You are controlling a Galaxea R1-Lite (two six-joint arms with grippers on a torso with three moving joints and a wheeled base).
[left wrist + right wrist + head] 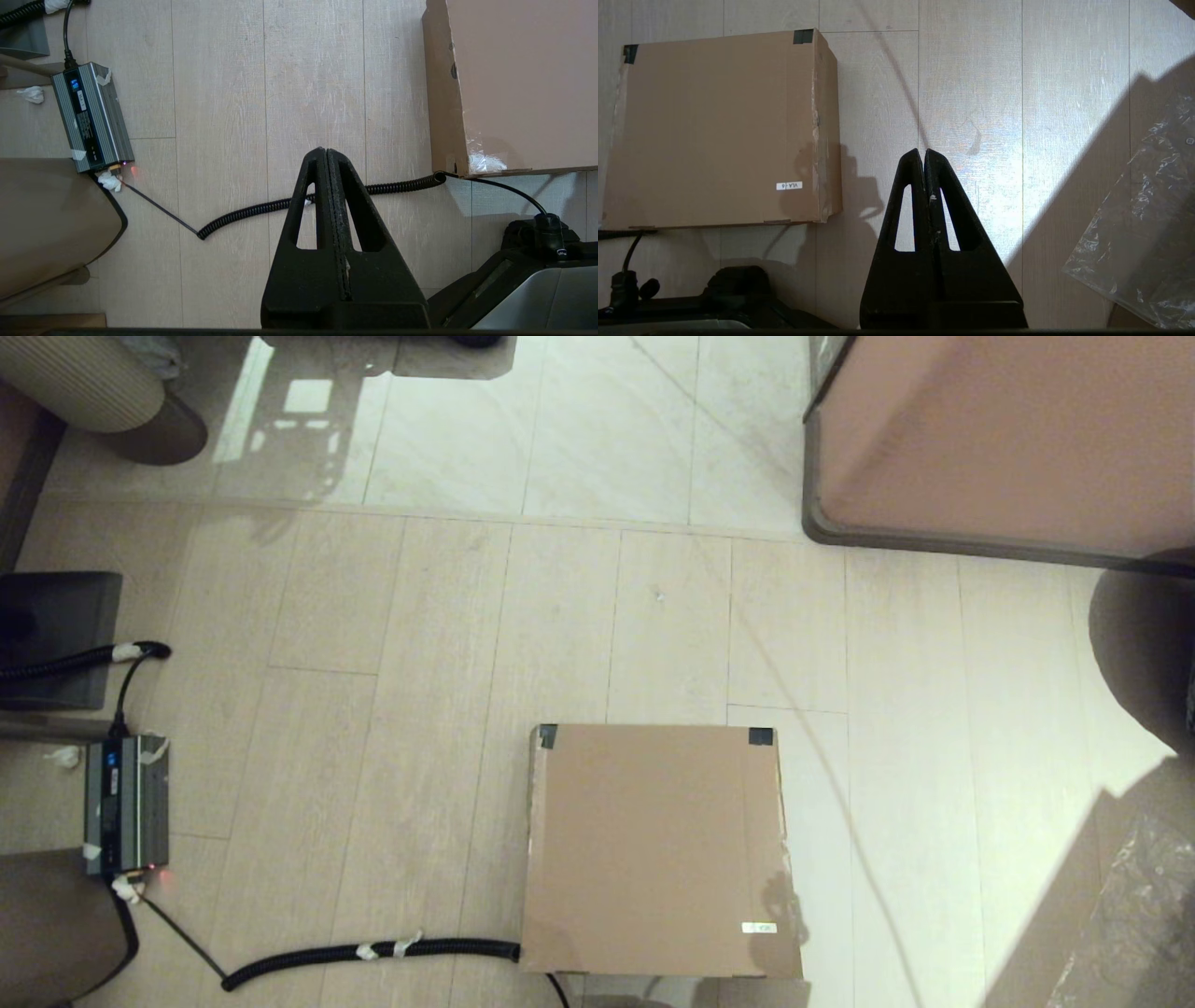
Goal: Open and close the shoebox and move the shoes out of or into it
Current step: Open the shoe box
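Observation:
The brown cardboard shoebox [658, 849] sits on the floor in front of me with its lid down flat, black tape on its two far corners and a small white sticker [758, 928] near its front right. The same shoebox [714, 130] shows in the right wrist view, and the shoebox [514, 84] in the left wrist view. No shoes are in view. My left gripper [325, 150] hangs shut above bare floor to the left of the box, holding nothing. My right gripper [923, 151] hangs shut and empty above the floor to the right of the box. Neither arm shows in the head view.
A coiled black cable [373, 952] runs along the floor to the box's front left corner from a grey power unit [126, 803]. A large pinkish-brown block with a dark rim [1008, 439] stands at the far right. Clear plastic wrap [1143, 224] lies at the right.

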